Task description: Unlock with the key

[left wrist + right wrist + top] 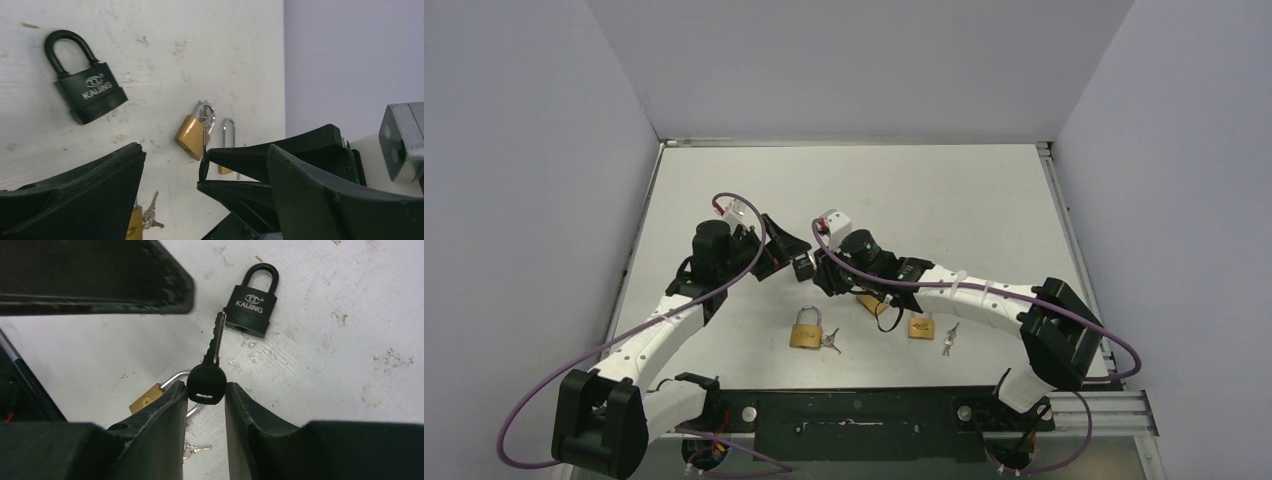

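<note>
Right gripper pinches the key by its head, blade toward the black padlock lying upper centre. Left gripper, wide and empty, should take the key from the right gripper before insertion, with the blade held square.

brand on black padlock: white print across the body face. Looks like "KAIJING" from the right wrist cam, more like "KAUNG" from the left wrist cam, so the middle letters are kinda iffy
logo on same lock: small white oval emblem right above the word, too tiny to make out
key: plain black head, no lettering to read
brass padlock: way too small in the overhead view to read any stamp
</note>
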Action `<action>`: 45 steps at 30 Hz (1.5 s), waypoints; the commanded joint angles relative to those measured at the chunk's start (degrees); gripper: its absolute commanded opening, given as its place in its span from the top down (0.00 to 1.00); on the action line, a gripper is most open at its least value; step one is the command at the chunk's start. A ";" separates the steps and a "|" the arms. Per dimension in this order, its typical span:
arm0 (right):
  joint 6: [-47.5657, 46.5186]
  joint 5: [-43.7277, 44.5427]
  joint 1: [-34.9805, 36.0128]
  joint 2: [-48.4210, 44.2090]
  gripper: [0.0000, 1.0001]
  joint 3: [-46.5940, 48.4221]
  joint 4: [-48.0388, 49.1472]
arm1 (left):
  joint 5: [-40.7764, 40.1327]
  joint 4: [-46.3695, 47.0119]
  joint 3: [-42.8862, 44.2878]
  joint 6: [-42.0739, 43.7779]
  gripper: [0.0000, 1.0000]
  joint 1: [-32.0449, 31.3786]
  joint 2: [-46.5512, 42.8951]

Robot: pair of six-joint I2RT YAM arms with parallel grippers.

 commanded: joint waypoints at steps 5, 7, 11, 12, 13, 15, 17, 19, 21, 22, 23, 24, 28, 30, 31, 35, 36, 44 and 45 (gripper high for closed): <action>-2.70 -4.78 1.24 -5.27 0.81 1.17 5.24 | 13.22 19.49 -3.53 -11.01 0.30 0.35 4.18; -2.74 -5.23 1.25 -5.55 0.81 1.68 5.12 | 13.53 19.93 -3.62 -11.44 0.38 0.35 4.59; -2.69 -6.65 1.35 -5.84 0.81 2.46 4.78 | 14.28 21.60 -3.73 -12.27 0.62 0.26 5.32; -2.69 -7.06 1.41 -5.88 0.81 2.66 4.71 | 14.70 22.23 -3.86 -12.60 0.69 0.26 5.56; -2.66 -7.24 1.44 -6.04 0.81 2.78 4.69 | 15.11 23.01 -3.96 -12.97 0.75 0.28 5.76; -2.28 -7.71 1.43 -6.55 0.82 2.51 5.06 | 16.10 24.78 -4.21 -13.74 0.88 0.26 6.25; -1.33 -7.68 1.34 -7.23 0.82 2.33 5.54 | 16.94 26.07 -4.34 -14.33 1.00 0.26 6.48; 0.01 -7.55 1.29 -7.92 0.81 2.47 5.92 | 17.49 26.65 -4.26 -14.52 1.00 0.26 6.27; 2.68 -7.47 0.72 -8.61 0.76 2.50 6.13 | 18.02 28.03 -4.25 -15.19 1.00 0.34 5.82; 4.08 -8.00 0.21 -9.09 0.70 2.06 6.84 | 18.09 29.04 -4.24 -15.79 1.00 0.35 5.41; 6.62 -8.17 -0.24 -9.93 0.59 1.23 8.27 | 18.03 29.89 -4.24 -16.34 1.00 0.35 5.04; 8.68 -8.82 -0.88 -10.95 0.46 0.08 10.14 | 18.02 30.52 -4.10 -17.09 1.00 0.41 4.78; 20.08 -13.44 -5.28 -16.06 0.20 -8.26 23.58 | 18.57 34.76 -3.78 -20.99 1.00 0.64 4.13; 26.75 -16.32 -8.20 -17.93 0.19 -12.33 31.59 | 18.63 37.50 -3.95 -23.75 1.00 0.90 3.64; 29.36 -17.68 -9.18 -18.38 0.20 -13.54 34.35 | 18.52 39.42 -4.16 -25.20 1.00 1.10 3.47; 35.21 -21.68 -10.12 -17.09 0.27 -13.25 38.05 | 17.41 45.82 -4.55 -30.24 1.00 1.31 2.75; 36.37 -22.39 -10.09 -16.29 0.30 -13.14 38.98 | 17.09 47.08 -4.59 -31.17 1.00 1.31 2.73; 43.46 -25.71 -10.13 -13.65 0.51 -14.50 48.18 | 14.15 51.91 -5.65 -34.75 1.00 1.31 2.05; 43.58 -25.97 -10.14 -13.39 0.52 -14.33 48.23 | 13.88 51.94 -5.85 -34.86 1.00 1.27 1.87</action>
